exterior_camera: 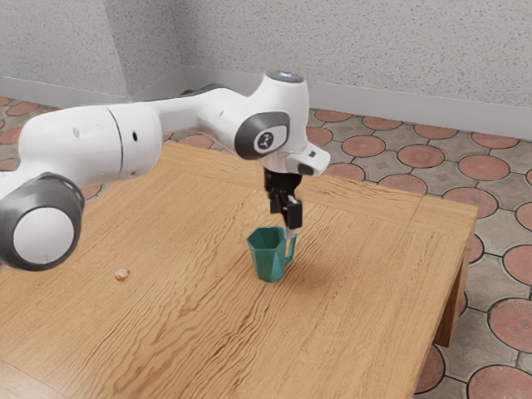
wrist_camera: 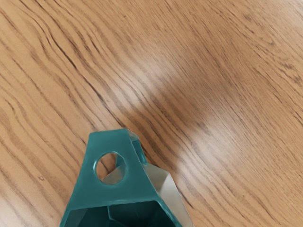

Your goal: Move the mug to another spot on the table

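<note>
Wooden table [exterior_camera: 249,332] bears an upright teal mug [exterior_camera: 268,253].

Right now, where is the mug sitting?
In the exterior view the teal mug stands upright near the middle of the table, just under the gripper, handle toward that view's right.

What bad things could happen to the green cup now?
The end effector sits at the handle side of the mug, not over its middle, so the mug might tilt or swing if lifted. The mug stands upright on the table, so a sideways bump could knock it over.
</note>
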`<move>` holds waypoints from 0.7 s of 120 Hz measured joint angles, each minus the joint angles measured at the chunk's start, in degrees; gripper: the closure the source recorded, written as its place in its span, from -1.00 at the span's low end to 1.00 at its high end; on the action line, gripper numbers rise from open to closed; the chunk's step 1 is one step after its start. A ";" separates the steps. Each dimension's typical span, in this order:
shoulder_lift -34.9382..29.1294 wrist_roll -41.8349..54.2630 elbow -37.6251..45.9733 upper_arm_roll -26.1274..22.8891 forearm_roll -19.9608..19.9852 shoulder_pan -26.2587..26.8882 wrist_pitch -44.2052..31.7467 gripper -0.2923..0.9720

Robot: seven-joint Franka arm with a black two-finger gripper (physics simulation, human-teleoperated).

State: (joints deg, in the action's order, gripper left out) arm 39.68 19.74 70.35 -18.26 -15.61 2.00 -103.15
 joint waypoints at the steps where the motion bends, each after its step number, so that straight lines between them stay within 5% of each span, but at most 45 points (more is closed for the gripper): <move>1: 0.20 -0.13 -0.02 0.02 0.00 0.00 -0.13 -0.54; 48: 5.53 -4.54 -0.94 1.35 -1.03 0.46 -5.98 -0.51; 84: 9.25 -6.36 -3.36 1.44 -2.06 0.96 -8.23 -0.23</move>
State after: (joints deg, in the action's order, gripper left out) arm 48.93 13.38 66.99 -16.82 -17.67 2.95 -111.39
